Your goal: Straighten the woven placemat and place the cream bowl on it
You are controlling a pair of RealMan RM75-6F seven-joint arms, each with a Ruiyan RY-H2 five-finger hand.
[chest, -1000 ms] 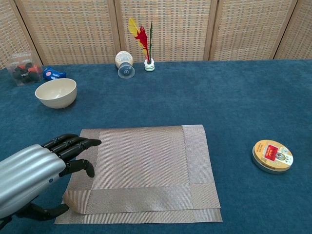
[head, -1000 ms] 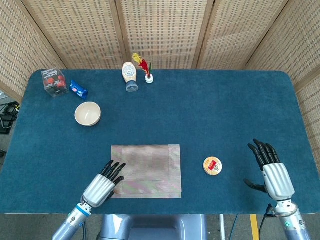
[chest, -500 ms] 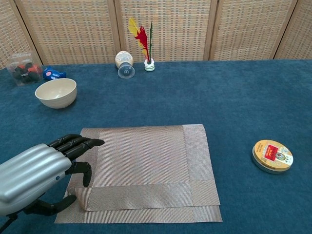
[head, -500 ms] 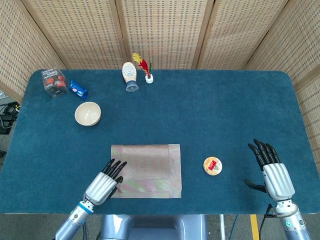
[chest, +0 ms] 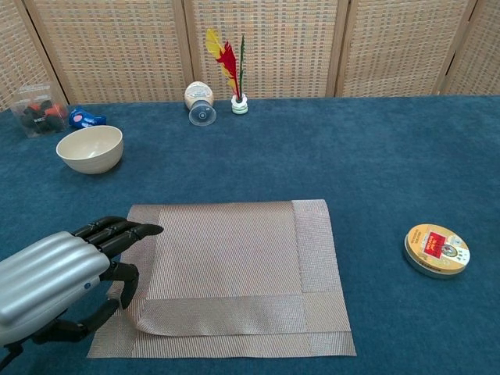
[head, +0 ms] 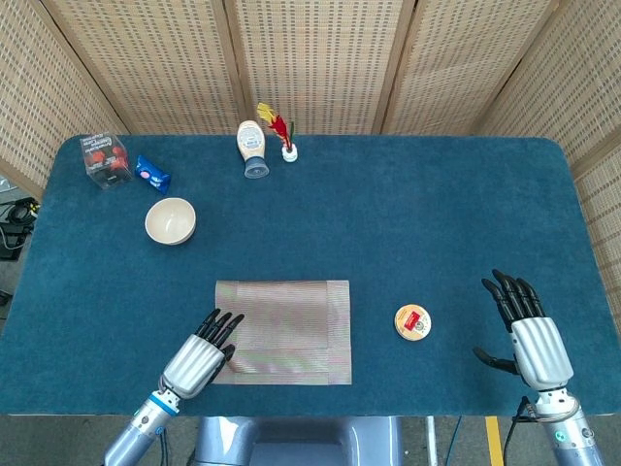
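Right now the left hand is down at the near left corner of the woven placemat, thumb and a finger pinching the loose edge of its folded-over flap while the other fingers stretch out flat over the mat's left border. The mat is folded over at its far edge, the flap's loose edge curling up by the hand and lying flatter toward the right. From the head view the placemat sits near the front of the blue counter, left of centre, with the left hand at its corner.

Over on the far left, the cream bowl stands upright on the counter, well apart from the mat. Behind it lie a small blue packet and a clear box.

The right hand hovers near the front right edge, fingers spread, holding nothing. A round yellow tin lies between it and the mat.
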